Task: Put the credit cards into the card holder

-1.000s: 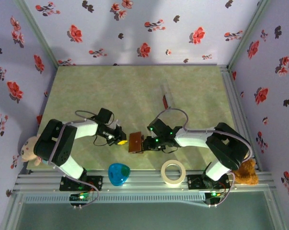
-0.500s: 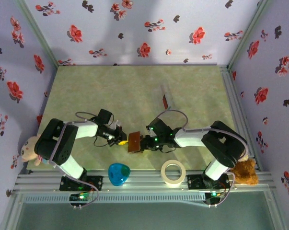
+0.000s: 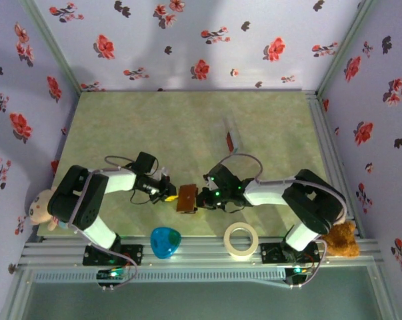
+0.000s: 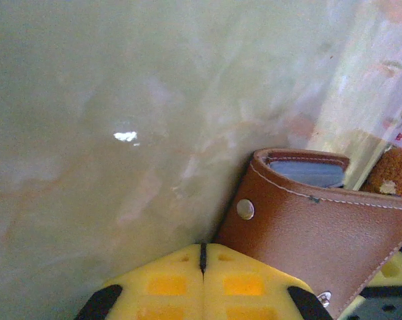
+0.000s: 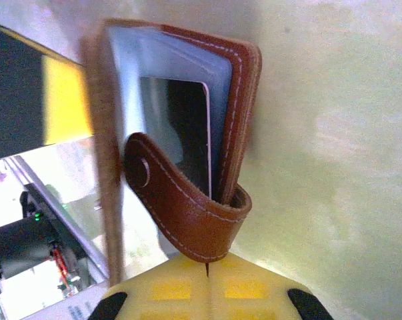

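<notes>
The brown card holder (image 3: 187,199) stands open on its edge between my two grippers. A dark credit card (image 5: 181,127) sits in its clear inner pocket, and the left wrist view shows a grey-blue card top (image 4: 311,172) in its mouth. My left gripper (image 3: 169,194) (image 4: 203,247) is shut, tips against the holder's lower left edge (image 4: 307,227). My right gripper (image 3: 201,198) (image 5: 207,263) is shut with its tips touching the bend of the closing tab (image 5: 187,220). Leather is pinched between each pair of pads. A red card (image 3: 230,141) leans in a clear stand farther back.
A roll of tape (image 3: 241,241) and a blue heart-shaped object (image 3: 165,241) lie at the near edge. Soft toys sit at the left (image 3: 37,208) and right (image 3: 341,240) corners. Flowered walls close the table on three sides.
My right gripper's jaws have closed at the holder's tab. The holder and my right gripper have shifted very slightly left.
</notes>
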You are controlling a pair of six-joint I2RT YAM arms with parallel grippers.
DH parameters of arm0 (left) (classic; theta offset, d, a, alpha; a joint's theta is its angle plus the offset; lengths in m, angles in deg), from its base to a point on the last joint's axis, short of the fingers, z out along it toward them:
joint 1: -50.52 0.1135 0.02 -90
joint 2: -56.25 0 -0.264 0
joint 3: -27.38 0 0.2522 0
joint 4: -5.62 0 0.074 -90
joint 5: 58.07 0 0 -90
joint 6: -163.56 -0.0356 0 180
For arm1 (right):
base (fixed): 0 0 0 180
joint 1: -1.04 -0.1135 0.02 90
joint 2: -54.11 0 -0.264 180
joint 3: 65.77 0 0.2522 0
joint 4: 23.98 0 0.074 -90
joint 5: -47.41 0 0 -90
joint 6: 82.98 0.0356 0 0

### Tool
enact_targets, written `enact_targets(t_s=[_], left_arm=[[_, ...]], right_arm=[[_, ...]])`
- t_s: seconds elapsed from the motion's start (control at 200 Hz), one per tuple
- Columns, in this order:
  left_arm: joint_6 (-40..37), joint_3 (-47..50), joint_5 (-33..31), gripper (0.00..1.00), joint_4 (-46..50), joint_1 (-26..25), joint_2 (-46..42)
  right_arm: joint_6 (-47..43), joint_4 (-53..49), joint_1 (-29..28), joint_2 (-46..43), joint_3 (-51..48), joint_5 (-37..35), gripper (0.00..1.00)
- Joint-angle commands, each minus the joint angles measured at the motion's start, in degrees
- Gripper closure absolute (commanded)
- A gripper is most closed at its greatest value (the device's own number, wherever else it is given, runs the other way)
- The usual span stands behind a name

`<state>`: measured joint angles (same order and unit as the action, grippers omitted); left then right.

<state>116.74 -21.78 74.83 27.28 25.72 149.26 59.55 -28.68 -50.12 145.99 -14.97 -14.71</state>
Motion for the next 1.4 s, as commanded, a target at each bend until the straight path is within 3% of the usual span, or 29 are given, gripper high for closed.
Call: enact_targets(t_s=[0.0,0.23,0.39,0.705,1.145,1.395], left_arm=[[-0.1,-0.4,0.3,0.97,-0.3,-2.3,1.3],[-1.9,-5.0,-0.2,0.81,4.9,-2.3,-1.0],[-4.2,-9.1,-2.3,0.64,11.4,-2.2,-5.8],[-3.2,-12.0,-2.8,0.61,13.0,-2.7,-9.2],[2.0,-20.8,-1.8,0.61,6.4,-15.9,-5.3],[3.5,-20.1,-2.9,0.62,4.0,-16.9,-3.3]], right_arm=[[-1.6,0.0,-0.2,-3.5,0.1,-2.1,1.00],[-5.0,-9.4,0.1,-8.9,1.8,-8.8,1.00],[-8.7,-17.6,0.1,-10.8,5.0,-12.9,1.00],[-13.6,-36.9,0.2,-9.7,12.1,-22.6,1.00],[-15.1,-41.1,6.6,-8.5,14.4,-12.4,1.00],[-15.8,-37.3,11.8,-10.2,13.8,0.3,1.00]])
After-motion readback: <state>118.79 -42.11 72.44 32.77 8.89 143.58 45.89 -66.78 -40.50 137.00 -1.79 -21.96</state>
